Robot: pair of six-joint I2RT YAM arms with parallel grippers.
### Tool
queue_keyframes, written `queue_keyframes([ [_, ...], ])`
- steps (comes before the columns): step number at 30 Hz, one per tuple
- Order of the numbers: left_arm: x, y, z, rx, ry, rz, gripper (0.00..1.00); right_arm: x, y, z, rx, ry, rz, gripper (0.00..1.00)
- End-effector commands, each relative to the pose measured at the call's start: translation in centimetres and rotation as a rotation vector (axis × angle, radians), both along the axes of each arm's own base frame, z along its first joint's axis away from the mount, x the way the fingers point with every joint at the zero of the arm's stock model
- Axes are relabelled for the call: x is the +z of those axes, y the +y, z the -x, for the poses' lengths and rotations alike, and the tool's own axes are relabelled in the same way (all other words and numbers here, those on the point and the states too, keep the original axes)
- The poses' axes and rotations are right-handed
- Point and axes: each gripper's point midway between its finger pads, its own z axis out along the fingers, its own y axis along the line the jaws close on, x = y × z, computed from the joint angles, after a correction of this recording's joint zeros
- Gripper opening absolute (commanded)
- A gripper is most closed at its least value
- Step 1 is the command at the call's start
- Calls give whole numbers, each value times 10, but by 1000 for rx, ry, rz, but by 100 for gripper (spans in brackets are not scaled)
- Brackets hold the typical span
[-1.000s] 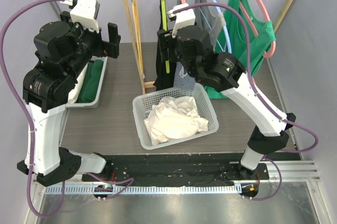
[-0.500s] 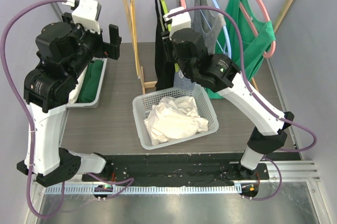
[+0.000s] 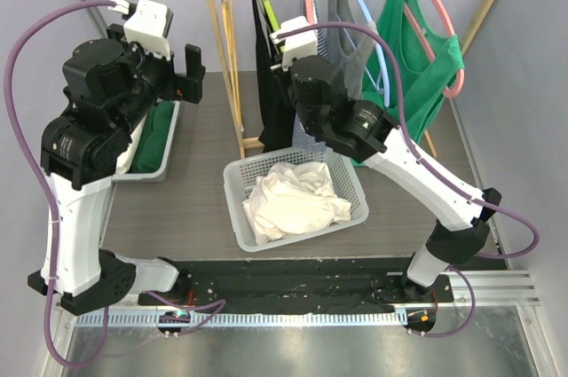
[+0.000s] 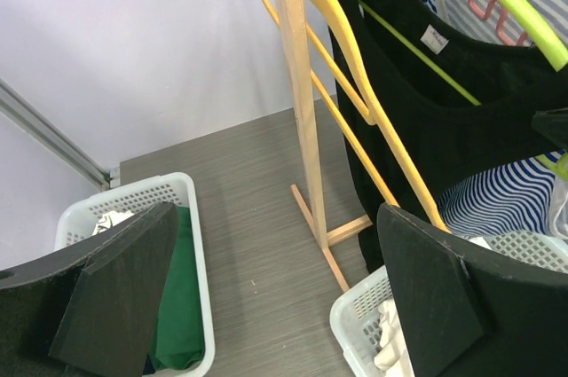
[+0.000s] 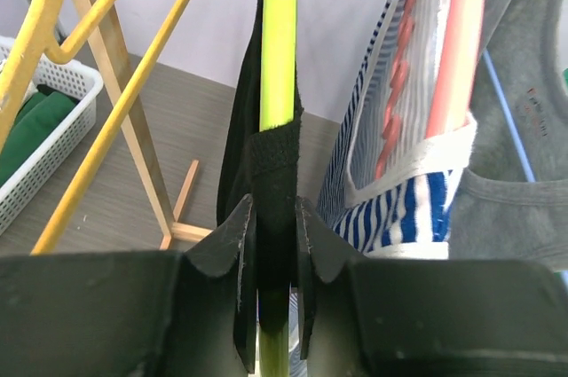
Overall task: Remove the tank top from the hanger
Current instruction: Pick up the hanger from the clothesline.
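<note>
One black top (image 3: 268,102) hangs on a lime hanger (image 5: 279,40) at the left end of the rack (image 4: 297,84). It looks like soft, light knit that will slump and stretch, while the hanger is a stiff, smooth plastic rod. The best hold is the strap (image 5: 273,164) at the shoulder, where the right gripper (image 5: 276,213) pinches strap and rod together. The left gripper (image 4: 275,284) hangs spread wide, holding nothing, beside the wooden rack.

From above, you cannot see the right gripper (image 5: 275,213): its own arm (image 3: 342,115) covers it, and part of the black tank top (image 3: 266,66) too. In the right wrist view, the green hanger (image 5: 279,31) is cut off at top and bottom.
</note>
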Motion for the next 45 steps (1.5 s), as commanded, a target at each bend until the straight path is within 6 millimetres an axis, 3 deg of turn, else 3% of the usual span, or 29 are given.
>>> queue_keyframes([
  [1,9,4,8,-5,-36,8,100,53,-22,11,-8,-139,-106,1],
  [2,9,4,7,-4,-34,9,100,68,-28,16,-9,-175,-159,1],
  [4,8,4,8,-3,-33,6,100,68,-33,19,-9,-192,-175,1],
  [5,8,5,7,0,-33,6,100,84,-43,25,-15,-229,-231,1],
  [6,8,5,8,0,-34,4,100,78,-43,26,-9,-229,-228,1],
  [8,7,5,7,3,-30,2,100,88,-49,30,-7,-269,-286,1],
  [11,6,6,8,6,-29,3,100,85,-54,35,1,-295,-323,1],
  [19,10,8,12,7,-43,3,100,51,-12,15,57,-298,-291,1],
  [25,8,11,13,15,-41,-6,100,61,5,9,90,-357,-319,1],
  [31,5,15,15,27,-40,-15,100,50,12,5,98,-341,-278,1],
  [32,6,15,16,28,-43,-18,100,49,13,6,102,-329,-273,3],
  [33,5,17,16,33,-44,-23,100,45,17,4,109,-305,-268,15],
  [34,3,17,15,35,-39,-28,100,31,23,4,130,-250,-213,41],
  [35,3,18,15,38,-41,-29,100,43,21,6,132,-247,-224,43],
  [37,2,17,15,38,-36,-28,100,27,27,4,140,-176,-183,51],
  [38,2,17,15,35,-37,-27,100,36,27,6,143,-176,-194,54],
  [40,1,15,14,29,-31,-22,100,27,31,5,147,-126,-164,59],
  [41,1,14,15,25,-30,-22,100,42,29,7,145,-134,-191,59],
  [42,1,14,14,24,-28,-20,100,44,28,6,138,-126,-189,59],
  [43,1,13,15,21,-29,-18,100,29,34,2,130,-80,-150,59],
  [44,1,13,15,18,-29,-17,100,49,30,3,122,-96,-179,59],
  [45,2,14,16,21,-31,-16,100,48,32,1,118,-85,-172,58],
])
